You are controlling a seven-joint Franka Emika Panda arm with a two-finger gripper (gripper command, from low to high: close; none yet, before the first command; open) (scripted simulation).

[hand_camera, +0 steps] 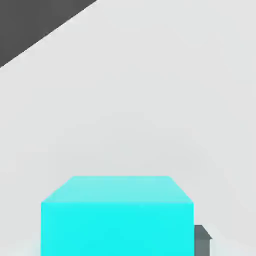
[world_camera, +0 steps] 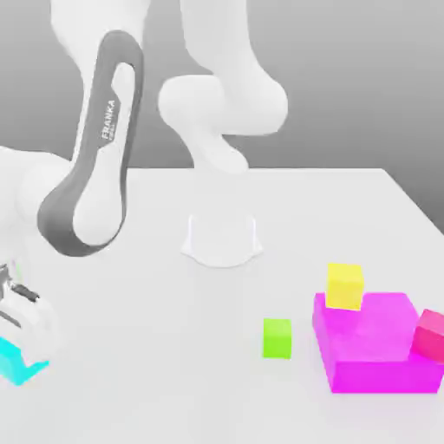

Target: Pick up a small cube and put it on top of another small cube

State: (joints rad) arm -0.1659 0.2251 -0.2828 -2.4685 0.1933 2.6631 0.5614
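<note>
The small cyan cube (world_camera: pixel 10 368) is held above the white table at the exterior view's far left, partly cut off by the picture's edge. My gripper (world_camera: pixel 17 355) reaches down over it, shut on the cube. In the hand view the cyan cube (hand_camera: pixel 117 220) sits large and close, with a grey fingertip (hand_camera: pixel 202 239) against one of its sides. The small lime-green cube (world_camera: pixel 277 337) stands alone on the table, well off to the exterior view's right of the gripper.
A big magenta block (world_camera: pixel 377 347) lies to the right of the green cube, with a yellow cube (world_camera: pixel 344 286) on its back corner and a pink-red cube (world_camera: pixel 430 334) at its right end. The arm's white base (world_camera: pixel 221 238) stands mid-table behind.
</note>
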